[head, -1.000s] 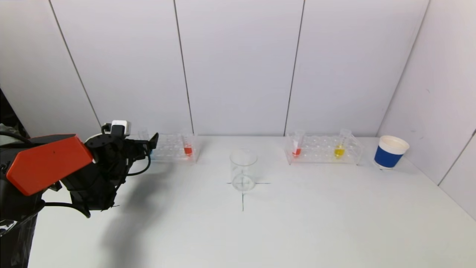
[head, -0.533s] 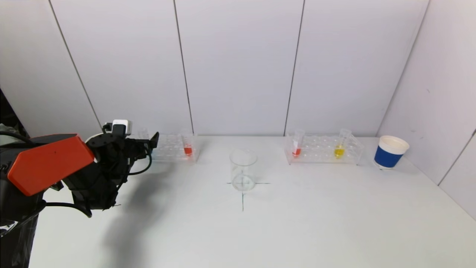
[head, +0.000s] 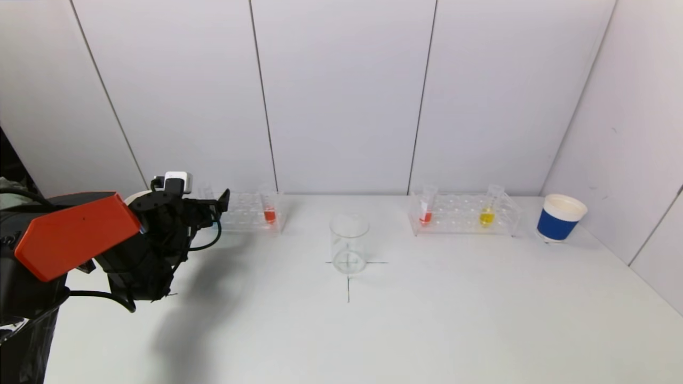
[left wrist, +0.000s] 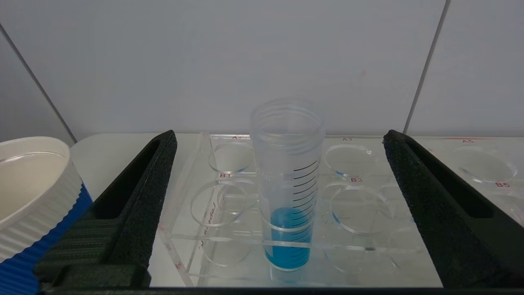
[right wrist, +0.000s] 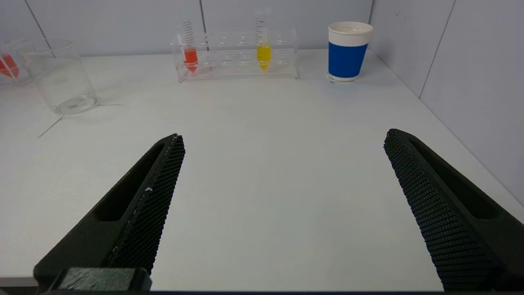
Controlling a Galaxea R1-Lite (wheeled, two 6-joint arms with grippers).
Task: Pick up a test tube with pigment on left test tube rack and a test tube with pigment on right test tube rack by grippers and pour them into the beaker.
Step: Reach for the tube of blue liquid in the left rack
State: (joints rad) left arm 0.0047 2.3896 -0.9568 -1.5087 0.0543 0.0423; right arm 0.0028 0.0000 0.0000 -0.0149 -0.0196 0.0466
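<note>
My left gripper (head: 217, 204) is open at the left end of the clear left rack (head: 243, 212). In the left wrist view its jaws (left wrist: 280, 137) stand wide on either side of an upright tube of blue pigment (left wrist: 288, 229) in the rack (left wrist: 360, 180), without touching it. A tube of red pigment (head: 269, 212) stands at that rack's right end. The empty glass beaker (head: 349, 242) stands at the table's middle. The right rack (head: 464, 218) holds a red tube (head: 426, 212) and a yellow tube (head: 486, 214). My right gripper (right wrist: 282, 139) is open and empty over bare table, out of the head view.
A blue paper cup with a white rim (head: 558, 217) stands right of the right rack, near the right wall. Another such cup (left wrist: 32, 192) shows beside the left rack in the left wrist view. A pen cross (head: 348, 272) marks the table under the beaker.
My left arm has crept a little forward and to the right, toward the left rack, its gripper staying open. Nothing else has moved.
</note>
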